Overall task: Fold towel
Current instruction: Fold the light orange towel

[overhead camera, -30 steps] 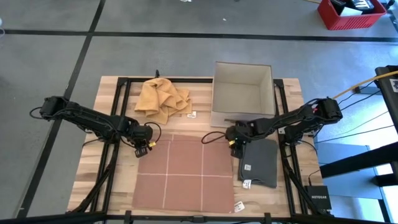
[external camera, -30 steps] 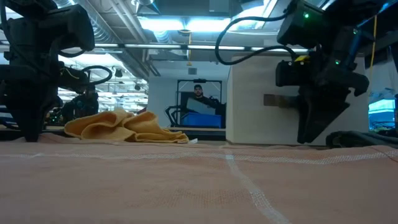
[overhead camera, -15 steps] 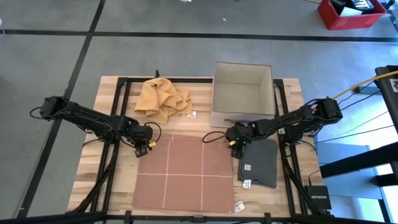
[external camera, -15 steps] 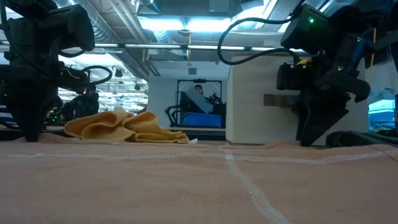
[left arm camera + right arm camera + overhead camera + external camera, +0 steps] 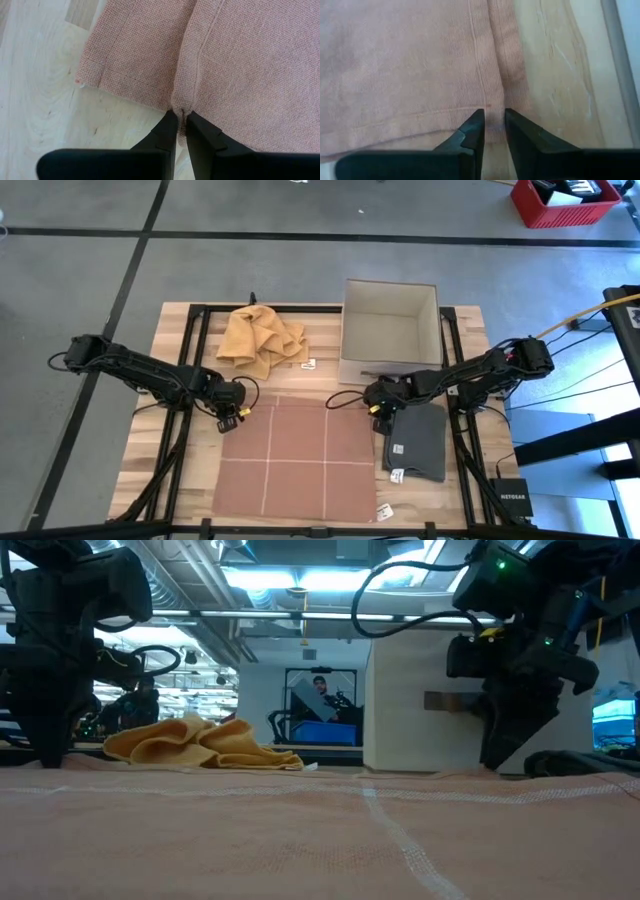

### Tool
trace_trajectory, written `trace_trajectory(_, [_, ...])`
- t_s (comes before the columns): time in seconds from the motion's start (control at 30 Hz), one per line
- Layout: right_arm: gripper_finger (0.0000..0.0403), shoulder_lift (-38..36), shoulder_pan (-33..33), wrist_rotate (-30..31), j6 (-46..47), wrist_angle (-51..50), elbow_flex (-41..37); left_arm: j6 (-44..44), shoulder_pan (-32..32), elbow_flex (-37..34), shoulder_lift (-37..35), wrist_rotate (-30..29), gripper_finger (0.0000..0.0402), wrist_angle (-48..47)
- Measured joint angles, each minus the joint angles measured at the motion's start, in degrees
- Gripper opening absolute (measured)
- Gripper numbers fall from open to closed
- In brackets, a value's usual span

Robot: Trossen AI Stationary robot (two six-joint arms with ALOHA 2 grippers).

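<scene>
Left arm: dark six-joint arm, reaching in low from the table's left side toward the centre.
Left gripper (image 5: 231, 420): pointed down at the table surface; its two dark fingers (image 5: 167, 131) are pinched nearly together on a fold of pink woven towel (image 5: 240, 65) at its edge.
Right arm: dark six-joint arm, stretched low from the table's right side toward the centre.
Right gripper (image 5: 376, 411): pointed down; its dark fingers (image 5: 472, 129) are closed on the towel's hem, a narrow gap between the tips.

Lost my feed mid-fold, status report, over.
Left gripper shut on flat pink cloth towel at its far left corner. Right gripper pinching far right corner. Nothing between them; folded dark grey towel lies beside.
</scene>
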Motion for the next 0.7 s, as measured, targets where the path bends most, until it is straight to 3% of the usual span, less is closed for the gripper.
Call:
trace_trajectory(0.27, [0.0008, 0.3, 0.0, -0.3, 0.1, 0.0, 0.1, 0.2, 0.0, 0.0, 0.0, 0.0, 0.0025, 0.0])
trace_trajectory(0.7, [0.0003, 0.0, 4.4, 3.3, 0.2, -5.2, 5.3, -2.3, -3.2, 4.4, -2.8, -0.6, 0.0024, -0.3])
